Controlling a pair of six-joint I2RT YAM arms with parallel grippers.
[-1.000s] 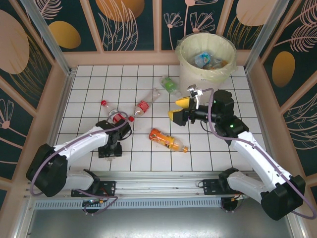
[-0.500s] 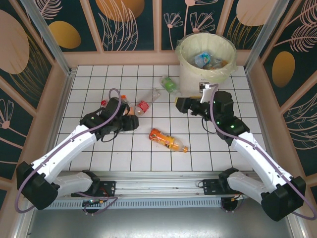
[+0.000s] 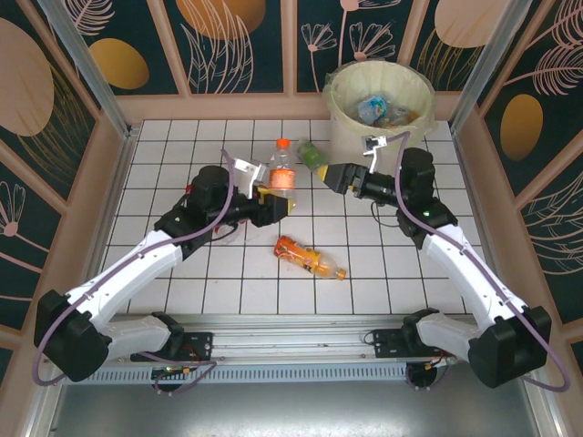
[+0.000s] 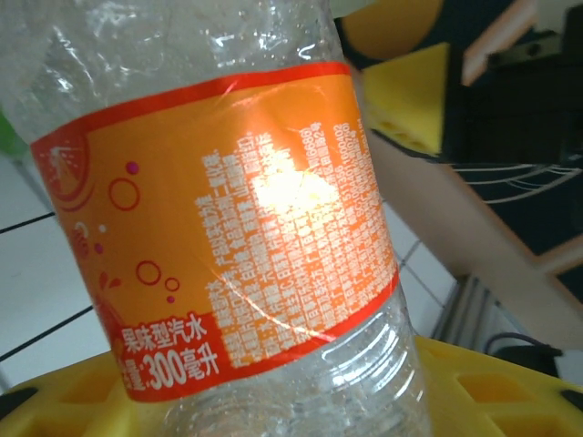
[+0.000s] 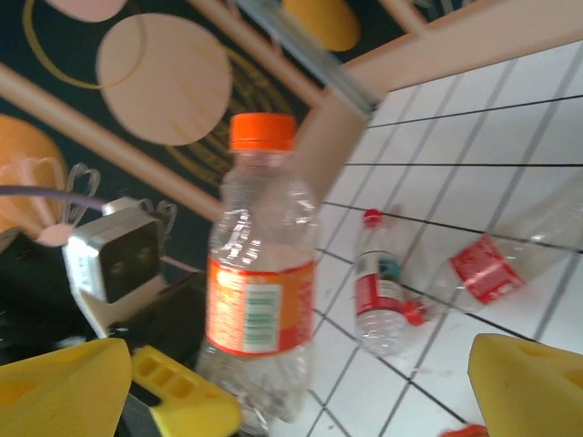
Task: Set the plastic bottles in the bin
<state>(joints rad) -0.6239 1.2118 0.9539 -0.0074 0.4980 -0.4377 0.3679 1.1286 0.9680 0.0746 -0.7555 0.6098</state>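
My left gripper is shut on the base of a clear plastic bottle with an orange label and orange cap, held upright above the tiles. Up close, that bottle sits between my left gripper's yellow fingers. My right gripper stands open just right of it, with the bottle ahead of the right gripper. An orange bottle lies mid-table and a green one near the bin. Two red-labelled bottles lie on the tiles.
The bin stands at the back right corner and holds several bottles. Patterned walls with a wooden frame close in the tiled table on three sides. My left arm stretches across the left half.
My left arm has swung right and up, lifting the orange-labelled bottle upright off the tiles. My right gripper has pulled back toward the bin and turned to face the bottle.
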